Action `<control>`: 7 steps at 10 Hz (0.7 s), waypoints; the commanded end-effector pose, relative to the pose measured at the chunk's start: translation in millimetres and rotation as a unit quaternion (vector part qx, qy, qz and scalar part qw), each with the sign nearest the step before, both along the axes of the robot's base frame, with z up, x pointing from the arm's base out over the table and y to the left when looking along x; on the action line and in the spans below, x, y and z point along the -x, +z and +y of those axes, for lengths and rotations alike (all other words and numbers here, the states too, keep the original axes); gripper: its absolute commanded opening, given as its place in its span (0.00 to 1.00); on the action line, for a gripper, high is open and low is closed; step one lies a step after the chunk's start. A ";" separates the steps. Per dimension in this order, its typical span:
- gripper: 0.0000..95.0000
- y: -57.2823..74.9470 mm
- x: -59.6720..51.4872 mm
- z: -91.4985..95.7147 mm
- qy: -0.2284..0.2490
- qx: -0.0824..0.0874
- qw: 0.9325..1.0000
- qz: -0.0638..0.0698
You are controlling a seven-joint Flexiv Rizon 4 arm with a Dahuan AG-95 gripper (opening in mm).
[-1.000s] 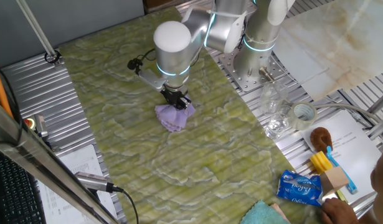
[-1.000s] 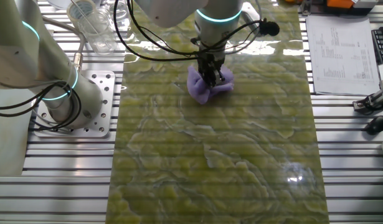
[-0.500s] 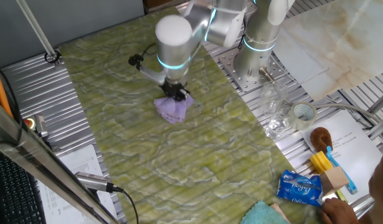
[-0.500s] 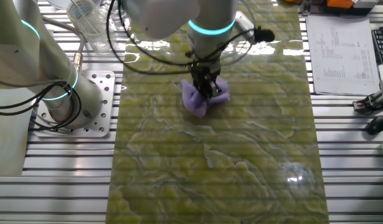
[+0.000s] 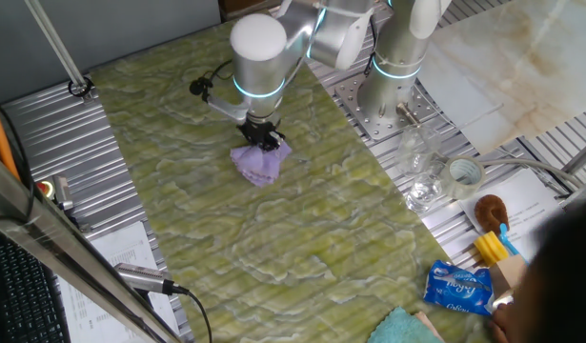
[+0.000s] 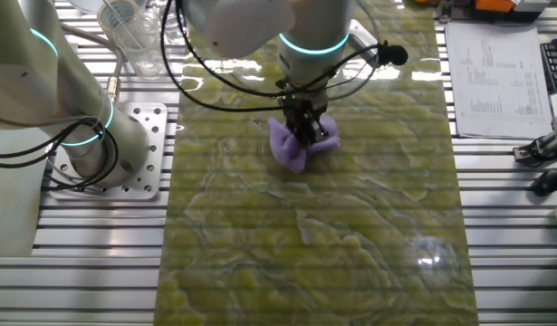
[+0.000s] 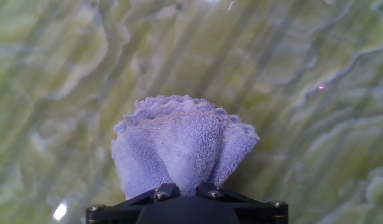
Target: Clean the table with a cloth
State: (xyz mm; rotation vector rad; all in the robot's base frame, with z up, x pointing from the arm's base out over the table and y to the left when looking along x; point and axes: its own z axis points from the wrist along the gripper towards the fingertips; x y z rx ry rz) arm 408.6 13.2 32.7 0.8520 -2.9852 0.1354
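Observation:
The lilac cloth lies crumpled on the green-yellow marbled table, in its far-middle part. My gripper points straight down and is shut on the cloth's bunched top, pressing it onto the surface. The other fixed view shows the cloth under the gripper. In the hand view the cloth fans out from between the jaws over the table; the gripper shows only as a black edge at the bottom.
The arm's base stands at the table's right side. Clear plastic cups, a tape roll, a brush, a blue tissue packet and a teal cloth lie to the right. Papers lie on the ribbed metal.
My gripper has dragged the cloth a short way across the table, toward the far side in one fixed view. In the other fixed view it went left, then came back slightly right.

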 end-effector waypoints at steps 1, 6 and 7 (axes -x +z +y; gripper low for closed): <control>0.00 -3.6 -2.9 9.0 -0.013 -0.017 1.000 -0.015; 0.00 -10.9 -9.1 44.5 -0.070 -0.033 0.997 -0.018; 0.00 -9.4 -11.2 49.9 -0.077 -0.035 0.996 -0.017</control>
